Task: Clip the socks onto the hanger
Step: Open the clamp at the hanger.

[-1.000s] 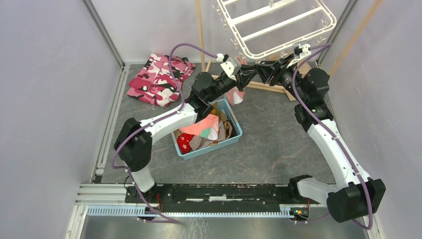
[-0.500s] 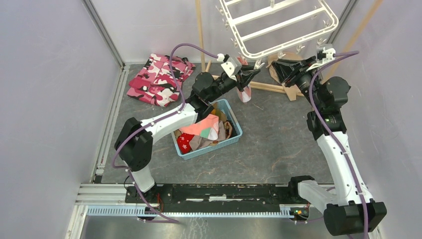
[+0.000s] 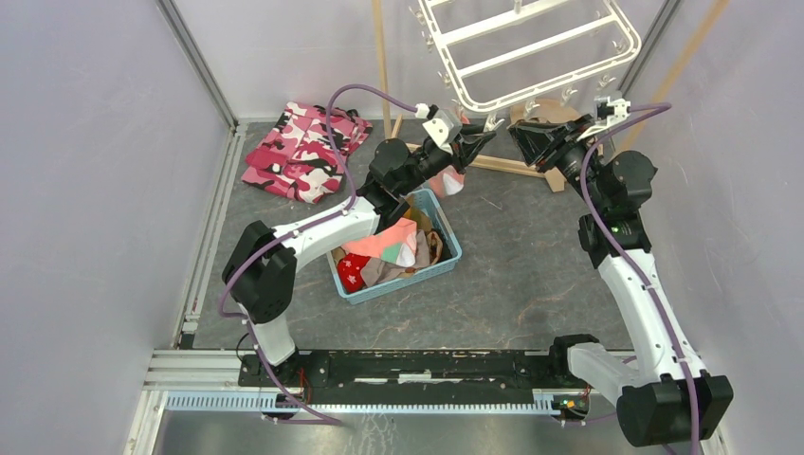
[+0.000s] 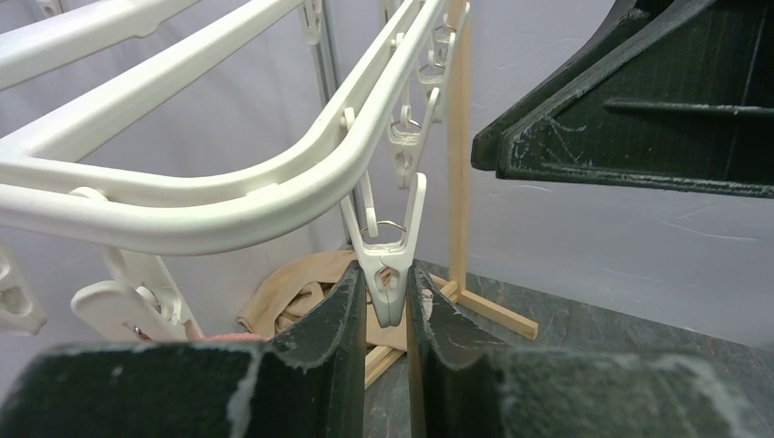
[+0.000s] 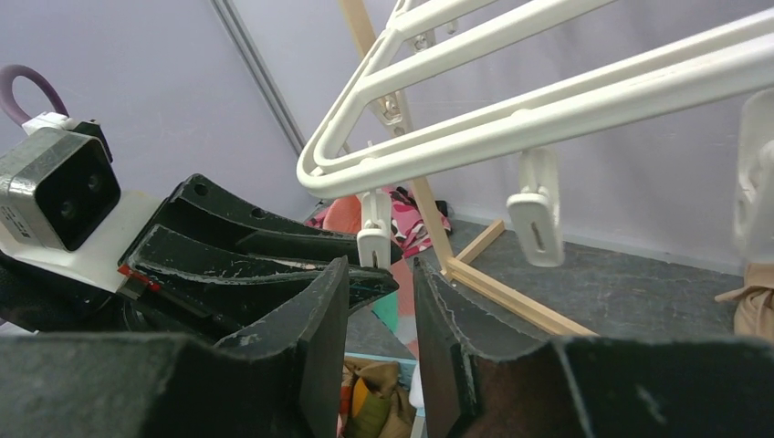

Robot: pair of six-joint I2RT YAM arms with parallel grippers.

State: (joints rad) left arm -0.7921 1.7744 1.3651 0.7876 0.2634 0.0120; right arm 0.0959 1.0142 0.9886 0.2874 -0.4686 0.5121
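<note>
Left hand (image 3: pixel 482 138), nearly closed, seems to pinch 1 white peg dangling just under the hanger (image 4: pixel 228 214) rim, while right hand (image 3: pixel 520 131), part-open and empty, faces that peg, likely to squeeze it open.

This was a robotics lab's test cell, not a home. Two white-and-black machines, the left arm (image 3: pixel 318 227) and the right arm (image 3: pixel 640 303), were bolted to a metal rail (image 3: pixel 427 365) at the near edge of the worktop (image 3: pixel 531 275), purple cables (image 3: pixel 360 88) looping along them. Plain pale panels (image 3: pixel 85 190) framed by aluminium posts (image 3: pixel 196 62) walled in the other edges. The only household things were laundry: a blue basket (image 3: pixel 403 286) of socks (image 3: pixel 384 245) mid-worktop, a camouflage garment (image 3: pixel 303 152) in the far left corner, and a white hanger (image 3: pixel 536 48) on a wooden stand (image 3: pixel 382 66) at the far edge.
</note>
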